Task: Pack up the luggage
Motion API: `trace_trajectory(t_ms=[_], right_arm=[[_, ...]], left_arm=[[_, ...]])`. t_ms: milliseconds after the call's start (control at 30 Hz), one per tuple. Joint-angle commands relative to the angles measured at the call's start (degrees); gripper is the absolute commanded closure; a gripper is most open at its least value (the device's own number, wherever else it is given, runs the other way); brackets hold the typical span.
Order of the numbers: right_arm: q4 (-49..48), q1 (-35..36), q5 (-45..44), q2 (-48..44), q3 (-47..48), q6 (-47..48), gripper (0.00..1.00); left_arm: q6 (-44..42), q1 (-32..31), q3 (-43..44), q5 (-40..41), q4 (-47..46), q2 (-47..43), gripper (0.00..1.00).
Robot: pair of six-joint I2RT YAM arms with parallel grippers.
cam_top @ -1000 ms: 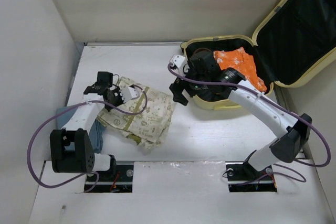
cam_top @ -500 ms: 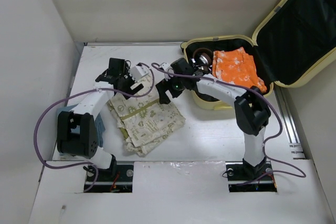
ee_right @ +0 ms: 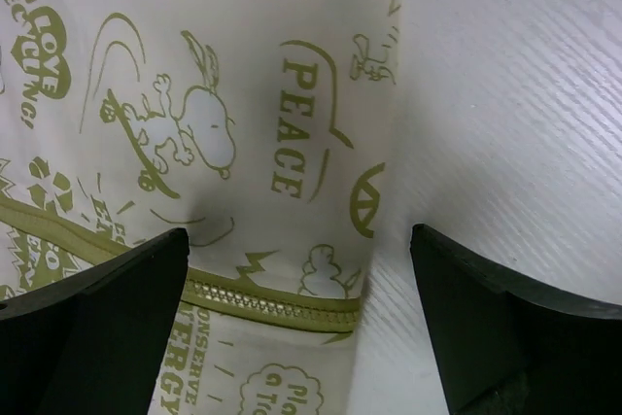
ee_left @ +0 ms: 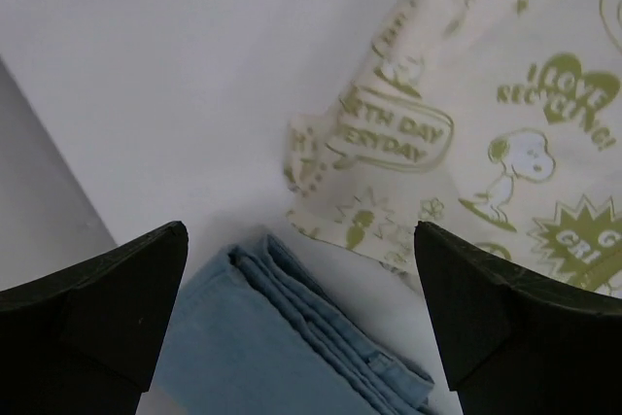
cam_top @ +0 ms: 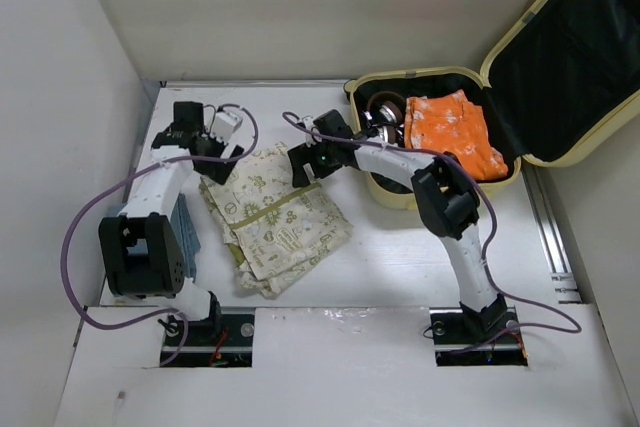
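White table [cam_top: 400,257] | luggage [cam_top: 396,195] open, far right | right gripper [ee_right: 296,279] apart, just left of it | left gripper [ee_left: 301,279] apart, well left

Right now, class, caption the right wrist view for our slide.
Open jaws poised above a cream cartoon-print bag lying on the white table.

The left arm [cam_top: 158,187] is extended forward, and its left gripper [ee_left: 296,235] is spread wide. The right arm [cam_top: 385,159] is folded leftward, and its right gripper [ee_right: 298,232] is likewise spread wide.
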State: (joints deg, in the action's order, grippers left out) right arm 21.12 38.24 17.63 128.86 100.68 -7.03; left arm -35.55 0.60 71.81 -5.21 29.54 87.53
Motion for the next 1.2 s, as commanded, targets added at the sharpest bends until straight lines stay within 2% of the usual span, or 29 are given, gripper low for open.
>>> trace_trajectory(t_ms=[0, 167, 200, 267, 300, 333, 400, 433, 500, 533, 567, 600, 667, 733, 800, 833, 967, 1033, 1167], right_arm=[[-0.8, 1.5, 0.9, 2.4, 1.8, -1.6, 0.0], [-4.6, 5.0, 8.9, 2.5, -0.9, -1.6, 0.0], [-6.3, 5.6, 9.5, 2.5, -1.5, -1.6, 0.03], [-7.8, 6.4, 9.5, 1.9, -3.3, -2.1, 0.04], [-9.3, 6.4, 10.3, 1.9, -4.0, -2.9, 0.08], [-10.0, 6.4, 10.8, 1.9, -4.7, -3.4, 0.11], [-10.8, 6.4, 12.6, 2.6, -6.1, -4.2, 0.19], [-12.0, 6.4, 13.3, 2.6, -6.1, -4.8, 0.28], [-13.5, 6.4, 15.0, 3.2, -7.8, -5.6, 0.47], [-15.1, 6.4, 15.7, 3.2, -7.8, -6.4, 0.72], [-16.2, 6.4, 16.5, 3.2, -8.7, -6.9, 0.88], [-17.1, 6.4, 17.0, 2.7, -9.4, -8.0, 1.0], [-18.7, 5.9, 17.5, 2.2, -9.4, -8.6, 1.0], [-18.8, 5.9, 17.5, 0.6, -9.4, -10.4, 1.0], [-18.8, 5.4, 17.5, -1.2, -8.8, -10.9, 1.0], [-18.8, 4.7, 16.8, -3.6, -8.1, -11.7, 1.0], [-15.3, 2.5, 14.3, -9.3, -5.9, -12.3, 1.0], [-11.1, 0.4, 13.7, -10.7, -4.5, -11.7, 1.0], [1.3, -3.8, 11.5, -12.0, 3.3, -4.2, 1.0]], left_arm=[[1.3, -0.6, -6.3, -0.3, 7.6, -1.7, 0.0], [3.3, -0.1, -11.2, -0.3, 4.3, -0.3, 0.0], [4.2, -0.1, -12.6, -0.3, 3.3, 1.1, 0.0], [4.9, -0.1, -13.1, 0.4, 0.4, 2.9, 0.06], [4.9, -0.1, -13.1, 0.4, -0.2, 3.9, 0.19], [5.4, -0.1, -13.1, -0.7, -0.7, 5.8, 0.27], [5.4, -0.1, -13.1, -3.4, -1.4, 7.3, 0.39], [5.4, -0.1, -12.6, -4.3, -1.4, 8.4, 0.5], [5.4, -0.1, -12.6, -6.5, -1.9, 9.2, 0.56], [5.4, -0.1, -12.6, -7.1, -1.9, 9.2, 0.57], [5.4, -0.1, -12.6, -7.1, -1.9, 9.2, 0.58], [5.4, -0.1, -13.3, -7.9, -1.9, 9.2, 0.58], [5.4, -0.1, -13.8, -8.5, -1.9, 8.7, 0.58], [5.4, -0.1, -13.8, -8.5, -1.9, 8.1, 0.53], [5.4, -0.1, -13.1, -8.5, -1.4, 7.3, 0.45], [5.4, -0.1, -12.4, -7.9, -1.4, 6.4, 0.36], [6.9, 1.9, -8.3, -8.3, 1.5, 5.7, 0.21], [8.2, 4.5, -4.4, -8.8, 3.4, 5.7, 0.13], [10.8, 8.6, 1.1, -9.6, 6.1, 7.7, 0.1]])
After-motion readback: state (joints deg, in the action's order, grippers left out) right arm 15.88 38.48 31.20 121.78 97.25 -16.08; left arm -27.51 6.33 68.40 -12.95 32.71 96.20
